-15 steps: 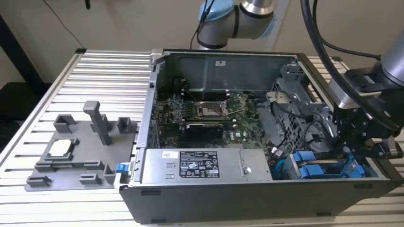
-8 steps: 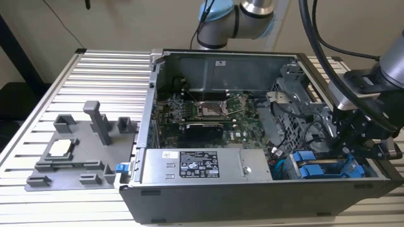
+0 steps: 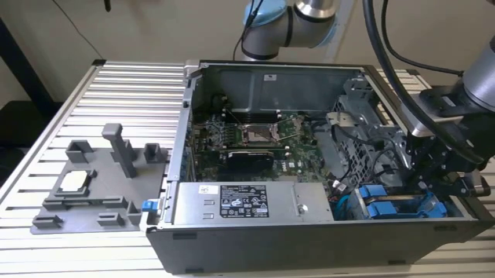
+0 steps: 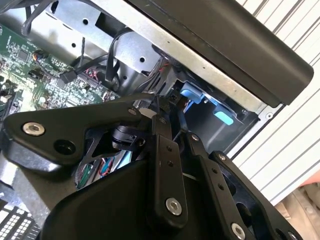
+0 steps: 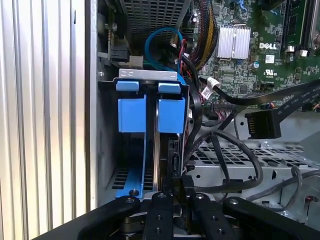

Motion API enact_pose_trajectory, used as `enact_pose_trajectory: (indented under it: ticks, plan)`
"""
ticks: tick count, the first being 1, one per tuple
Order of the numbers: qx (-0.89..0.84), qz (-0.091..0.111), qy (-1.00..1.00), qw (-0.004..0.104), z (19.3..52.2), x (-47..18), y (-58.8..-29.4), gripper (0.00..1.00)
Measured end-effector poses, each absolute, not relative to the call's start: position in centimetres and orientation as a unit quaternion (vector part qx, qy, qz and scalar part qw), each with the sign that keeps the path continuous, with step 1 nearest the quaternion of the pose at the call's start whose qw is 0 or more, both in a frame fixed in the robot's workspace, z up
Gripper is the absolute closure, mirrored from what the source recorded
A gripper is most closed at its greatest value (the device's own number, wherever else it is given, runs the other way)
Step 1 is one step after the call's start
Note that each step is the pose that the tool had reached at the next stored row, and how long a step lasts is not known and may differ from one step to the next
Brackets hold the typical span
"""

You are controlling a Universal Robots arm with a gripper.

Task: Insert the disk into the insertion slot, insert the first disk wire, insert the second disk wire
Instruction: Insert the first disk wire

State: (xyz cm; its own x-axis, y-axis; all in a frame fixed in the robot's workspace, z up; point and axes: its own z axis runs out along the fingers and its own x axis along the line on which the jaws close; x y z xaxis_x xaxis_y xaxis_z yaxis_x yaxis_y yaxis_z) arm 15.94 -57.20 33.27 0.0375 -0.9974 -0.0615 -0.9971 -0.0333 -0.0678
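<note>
Ribbed aluminium slats make up the counter [image 3: 116, 92], with a plain beige wall [image 3: 155, 29] behind it. On the exterior view's left a flat grey plastic fixture plate [image 3: 58, 223] lies on the slats and carries several upright grey holders. Beside it, toward the exterior view's right, a black and grey computer case [image 3: 309, 243] lies open. Inside the case are a green motherboard [image 3: 255, 136], a silver box-shaped power supply [image 3: 247, 202] with a white label, and bundles of black cable. In the corner of the case nearest the robot arm [image 3: 472, 75] sits the insertion slot [image 5: 148, 74], a bay of grey sheet-metal drive cage. One blue-fronted drive and an empty blue carrier stand side by side in it. The disk [image 5: 171, 116], in its bright blue plastic carrier frame, is the one farther from the case wall and sits fully down in the bay, just beside the empty blue carrier [image 5: 132, 115]. A loop of thin blue cable [image 5: 160, 37] curls just past the cage. A loose flat black connector [image 5: 262, 125] hangs over the perforated metal nearby. The black hand [image 5: 177, 192] is at the disk's rear edge, its fingers [image 4: 162, 131] drawn nearly together around that edge.
</note>
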Motion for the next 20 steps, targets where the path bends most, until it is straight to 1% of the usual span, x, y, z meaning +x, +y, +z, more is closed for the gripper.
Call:
enact_pose_trajectory:
  ticks: [6, 7, 20]
  plan:
    - [-0.719, -0.001, 0.694, 0.046, 33.3, 15.9, -57.2, 0.8]
    - [-0.719, -0.001, 0.694, 0.046, 33.4, 15.9, -57.2, 0.73]
    - [-0.719, -0.001, 0.694, 0.046, 34.7, 15.9, -57.2, 0.73]
